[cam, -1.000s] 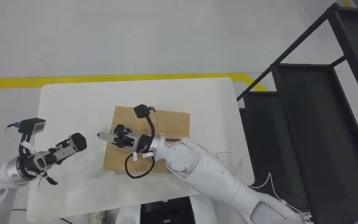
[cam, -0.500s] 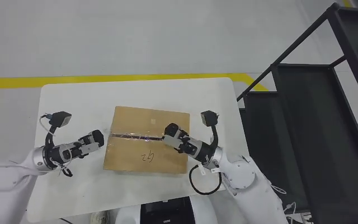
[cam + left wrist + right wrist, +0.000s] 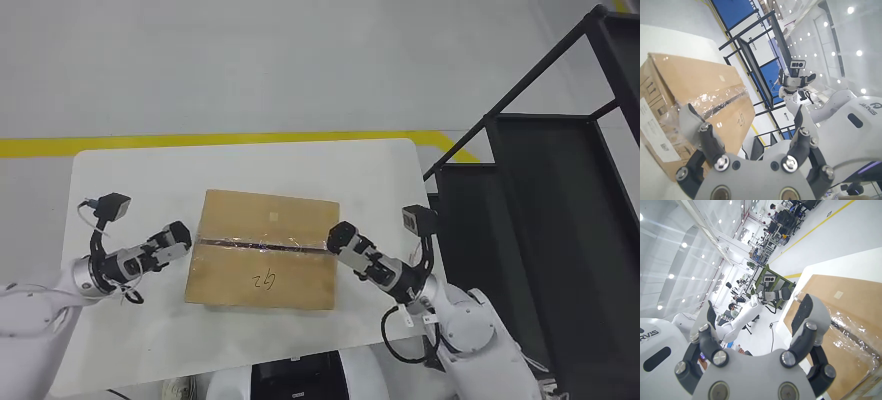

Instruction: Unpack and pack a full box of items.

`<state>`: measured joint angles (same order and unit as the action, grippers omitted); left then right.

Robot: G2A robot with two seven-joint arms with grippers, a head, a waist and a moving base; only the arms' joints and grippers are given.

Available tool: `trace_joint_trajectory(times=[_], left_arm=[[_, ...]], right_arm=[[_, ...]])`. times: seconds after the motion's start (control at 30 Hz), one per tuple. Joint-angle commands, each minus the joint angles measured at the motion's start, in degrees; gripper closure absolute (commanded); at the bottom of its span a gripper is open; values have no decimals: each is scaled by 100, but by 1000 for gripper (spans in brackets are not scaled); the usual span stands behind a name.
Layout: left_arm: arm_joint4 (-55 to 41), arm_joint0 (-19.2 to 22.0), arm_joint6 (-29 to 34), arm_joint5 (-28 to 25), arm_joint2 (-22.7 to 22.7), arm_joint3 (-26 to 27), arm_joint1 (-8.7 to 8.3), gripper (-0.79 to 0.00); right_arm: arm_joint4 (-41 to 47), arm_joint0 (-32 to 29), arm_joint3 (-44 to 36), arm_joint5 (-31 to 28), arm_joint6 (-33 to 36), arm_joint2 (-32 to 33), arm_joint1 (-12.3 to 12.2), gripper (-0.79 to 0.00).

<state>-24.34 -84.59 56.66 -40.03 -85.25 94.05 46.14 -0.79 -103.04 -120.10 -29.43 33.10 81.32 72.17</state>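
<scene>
Cardboard box (image 3: 265,250): stands closed near the middle of the white table (image 3: 130,180), flaps down, long sides running from the robot's left to its right.
Clear tape (image 3: 260,241): runs along the centre seam of the box top from one short end to the other; it is crinkled and wraps over both ends.
Box top markings: a handwritten mark (image 3: 262,281) on the flap nearer the robot; a small pale sticker (image 3: 273,215) on the far flap.
Box side label (image 3: 655,128): a white printed label on the end face that the left wrist view shows.
Left gripper (image 3: 178,240): at the box's left end, level with the taped seam and just beside the edge. Fingers spread wide, nothing between them. In the left wrist view one finger overlaps the taped corner; contact cannot be told.
Right gripper (image 3: 340,238): at the box's right end, at the seam, on the edge line of the box. Fingers spread wide, nothing between them. In the right wrist view one finger stands over the box top beside the tape; contact cannot be told.
Gripper arrangement: the two face each other across the length of the box, with the seam between them.
Surroundings: a yellow floor line (image 3: 200,143) beyond the table's far edge; a black metal rack (image 3: 540,200) on the robot's right.
</scene>
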Motion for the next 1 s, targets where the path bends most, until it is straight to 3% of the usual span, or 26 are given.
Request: trace_joint_trajectory(times=[0.0, 0.17, 0.5, 0.97], left_arm=[[-39, 56, 23, -16, 15, 22, 6, -785], [-68, 424, 128, 75, 320, -102, 56, -785], [321, 1089, 37, 336, 931, -882, 187, -785], [471, 999, -21, 365, 889, -1041, 199, -785]], right_arm=[[-31, -20, -1, -21, -34, 12, -9, -785], [-72, -34, 70, -52, -109, -24, -30, -785], [-103, -50, 175, -90, -185, -40, -77, -785], [-195, -27, 239, -87, -306, -113, -133, -785]])
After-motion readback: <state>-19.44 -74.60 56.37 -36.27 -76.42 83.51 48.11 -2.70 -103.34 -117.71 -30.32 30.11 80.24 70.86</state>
